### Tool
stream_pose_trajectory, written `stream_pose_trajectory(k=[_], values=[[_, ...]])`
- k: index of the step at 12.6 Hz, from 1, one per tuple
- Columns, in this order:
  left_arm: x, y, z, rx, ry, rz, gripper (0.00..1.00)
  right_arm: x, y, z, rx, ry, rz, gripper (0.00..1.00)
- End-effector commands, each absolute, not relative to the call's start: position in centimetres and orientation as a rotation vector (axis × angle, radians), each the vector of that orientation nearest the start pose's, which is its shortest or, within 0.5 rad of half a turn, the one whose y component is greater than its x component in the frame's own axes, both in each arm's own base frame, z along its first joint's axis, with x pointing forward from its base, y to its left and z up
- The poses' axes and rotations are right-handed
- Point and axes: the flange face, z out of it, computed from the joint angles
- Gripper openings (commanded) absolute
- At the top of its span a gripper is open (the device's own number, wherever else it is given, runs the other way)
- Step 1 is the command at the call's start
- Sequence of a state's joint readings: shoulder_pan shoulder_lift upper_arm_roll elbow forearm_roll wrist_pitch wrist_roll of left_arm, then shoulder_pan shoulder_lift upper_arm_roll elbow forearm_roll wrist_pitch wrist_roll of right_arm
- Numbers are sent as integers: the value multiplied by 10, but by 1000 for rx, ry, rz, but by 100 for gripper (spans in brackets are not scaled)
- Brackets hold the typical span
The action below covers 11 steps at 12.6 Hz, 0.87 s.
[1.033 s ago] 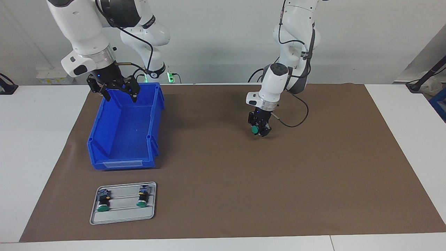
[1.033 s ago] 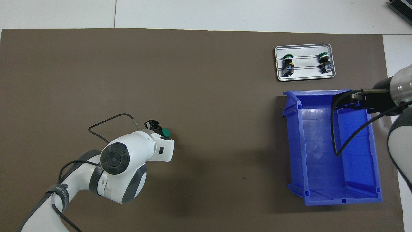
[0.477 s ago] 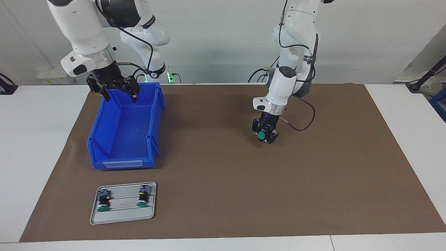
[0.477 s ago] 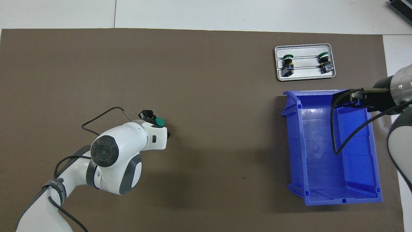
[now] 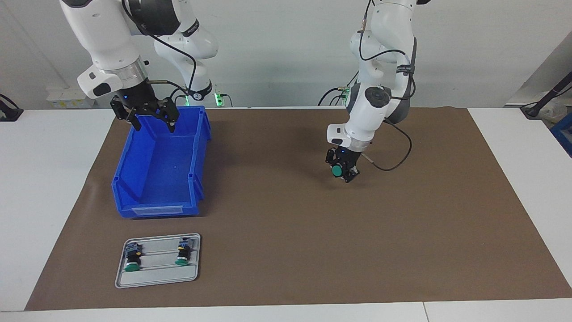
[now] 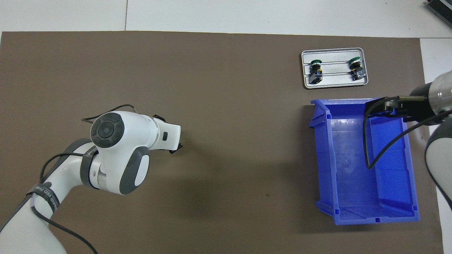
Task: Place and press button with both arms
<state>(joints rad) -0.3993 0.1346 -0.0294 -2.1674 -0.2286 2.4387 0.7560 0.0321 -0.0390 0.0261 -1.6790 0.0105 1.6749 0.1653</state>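
1. You are looking at a white table (image 5: 53, 188) covered for most of its width by a brown mat (image 5: 313, 232), with two white robot arms reaching in from the robots' end.

2. Your left gripper (image 5: 343, 170) hangs in the air over bare mat, about midway along the table and toward the left arm's end of it. It is clamped on the button (image 5: 336, 171), whose round green cap faces outward between the black fingers. In the overhead view the arm's white wrist covers the button, and only a black edge of the left gripper (image 6: 174, 150) shows past it.

3. Your right gripper (image 5: 149, 114) hangs over the end of the blue bin (image 5: 156, 179) farthest from the robots, high above its rim. Its fingers stand spread apart and hold nothing. In the overhead view the right gripper (image 6: 386, 107) is over the same corner region of the blue bin (image 6: 363, 158), with a black cable looping down across the bin's opening.

4. The blue bin sits on the mat toward the right arm's end of the table. No object is visible inside it.

5. A small grey tray (image 5: 157, 277) lies on the mat, farther from the robots than the bin and just beside it. In the overhead view the grey tray (image 6: 334, 82) is close to the bin's rim but apart from it.

6. Two spare buttons lie on the tray, well apart from each other: one spare button (image 5: 131, 259) and another spare button (image 5: 182, 255), each on its side with its green cap pointing away from the robots.
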Motion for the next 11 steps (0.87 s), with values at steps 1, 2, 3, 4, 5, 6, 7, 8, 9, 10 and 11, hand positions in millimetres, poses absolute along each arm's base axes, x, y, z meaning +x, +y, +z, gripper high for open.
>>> stream_pose_trajectory(k=[1, 2, 3, 4, 5, 6, 7, 8, 9, 10, 11], values=[[527, -210, 342, -2944, 1688, -276, 2, 545, 28, 604, -3139, 153, -90, 100], [529, -195, 341, -2995, 1734, -300, 2, 545, 28, 604, -3139, 153, -90, 100], [530, -180, 339, -3019, 1783, -345, 2, 545, 28, 604, -3139, 153, -90, 100], [531, -170, 339, -3026, 1814, -404, 3, 545, 28, 604, -3139, 153, -90, 100], [529, -166, 335, -3039, 1822, -441, 5, 545, 28, 604, -3139, 153, -90, 100], [529, -165, 336, -3053, 1817, -489, 6, 545, 28, 604, -3139, 153, -90, 100], [528, -163, 335, -3054, 1830, -538, 6, 545, 28, 604, -3139, 153, -90, 100], [524, -163, 332, -3067, 1826, -571, 6, 545, 28, 604, -3139, 153, -90, 100], [519, -165, 327, -3069, 1803, -583, 7, 545, 28, 604, -3139, 153, -90, 100], [515, -165, 323, -3054, 1778, -593, 7, 545, 28, 604, -3139, 153, -90, 100], [515, -170, 324, -3047, 1780, -605, 9, 545, 28, 604, -3139, 153, -88, 100]])
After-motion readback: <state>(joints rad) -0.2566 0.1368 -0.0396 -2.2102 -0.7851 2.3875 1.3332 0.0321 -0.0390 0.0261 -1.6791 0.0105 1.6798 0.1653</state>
